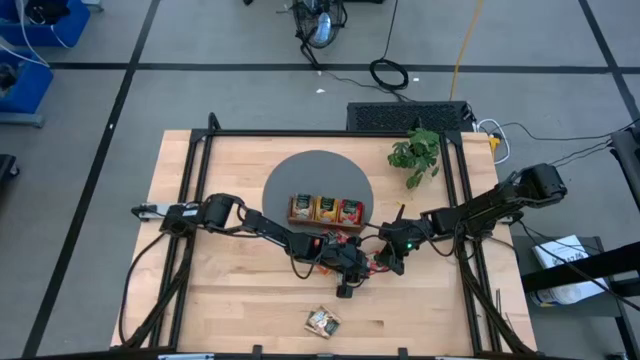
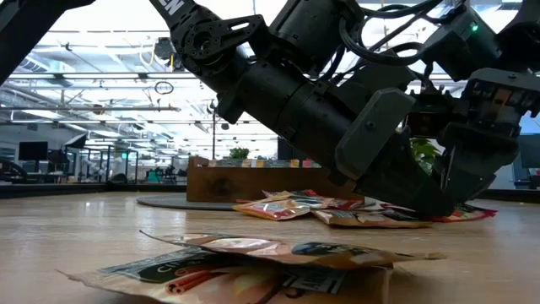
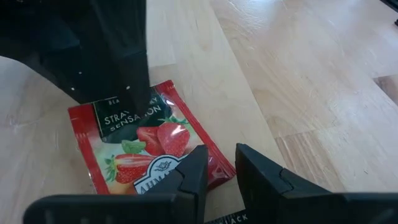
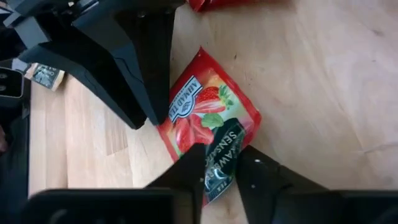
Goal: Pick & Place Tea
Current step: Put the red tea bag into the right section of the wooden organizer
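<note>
A red strawberry tea sachet (image 3: 149,143) (image 4: 208,118) lies flat on the wood between both grippers, right of the centre of the table. My left gripper (image 3: 221,171) (image 1: 350,272) stands at its white-label end, fingers a narrow gap apart. My right gripper (image 4: 221,171) (image 1: 392,258) stands over its dark-label end, also a narrow gap apart. More sachets (image 2: 337,211) lie in a loose heap beside the grippers. Other loose sachets (image 1: 322,321) lie by the near edge. The wooden tray (image 1: 327,210) on a grey round mat holds sachets in its three compartments. My left gripper comes down slanting from the table's left, with the sachet's white-label corner (image 3: 211,167) showing in the gap between its fingertips; I cannot tell whether they touch it. My right gripper comes down slanting from the right, with the dark-label end (image 4: 219,158) in its gap; whether it touches is unclear.
A small green plant (image 1: 415,155) stands at the far right of the table. The grey mat (image 1: 290,175) and tray lie just beyond the grippers. The two arms meet tip to tip. Bare wood (image 1: 230,300) spreads toward the near left.
</note>
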